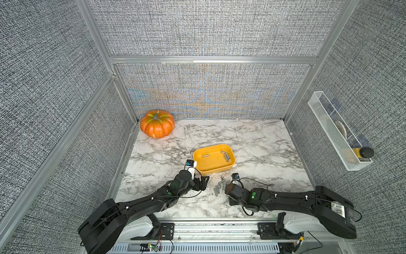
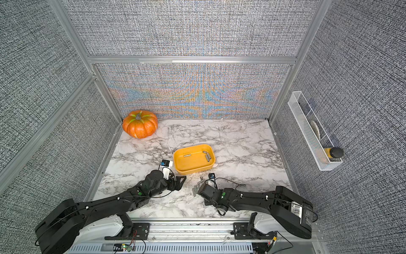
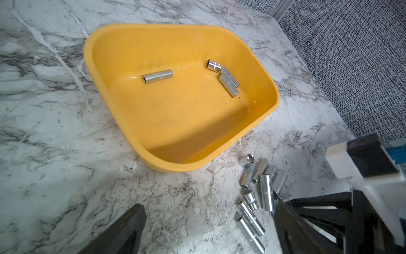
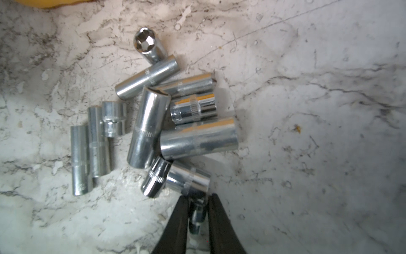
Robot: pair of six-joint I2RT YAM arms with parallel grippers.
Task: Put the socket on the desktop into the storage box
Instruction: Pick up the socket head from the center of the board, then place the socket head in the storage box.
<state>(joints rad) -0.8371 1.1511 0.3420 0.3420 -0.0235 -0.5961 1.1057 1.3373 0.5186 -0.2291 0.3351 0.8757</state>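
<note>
**Right pincer nips a socket at the pile's edge; left pincer spread, empty**

Top views: the storage box [image 1: 216,172] [image 2: 193,170] sits mid-desktop [image 1: 252,143] [image 2: 230,140] with four boxed sockets [image 1: 226,156] [image 2: 207,156] in it. The loose sockets [image 1: 220,187] [image 2: 198,185] lie clustered on the marble just in front of the box's near wall, between the two arms. The pumpkin [image 1: 157,123] [image 2: 140,123] in the far left corner and the wire-mesh basket [image 1: 338,132] [image 2: 314,132] on the right wall are both well apart from the work. There is bare marble right of and behind the box. The left gripper [image 1: 204,182] [image 2: 181,182] is low near the box's near-left corner, pointing at the pile. The right arm reaches in from the right with its wrist bent down over the pile, and its fingers are hidden here.

Left wrist: nothing blocks the box [image 3: 175,114] from above. One boxed socket [image 3: 157,76] lies alone and three are bunched by a side wall. The loose sockets [image 3: 261,189] are near the box corner, not touching it. The left gripper [image 3: 208,207] has its fingers spread wide with only desktop [image 3: 55,132] between them. The right arm's black frame and white mount crowd the pile's other side.

Right wrist: the right gripper [image 4: 198,196] has its fingers drawn close, pinching a small socket [image 4: 197,214] at the pile's edge. A short socket sits right at the fingertips. The other loose sockets [image 4: 153,123] are packed tight, several of them touching. The desktop [image 4: 307,132] is bare on the opposite side.
</note>
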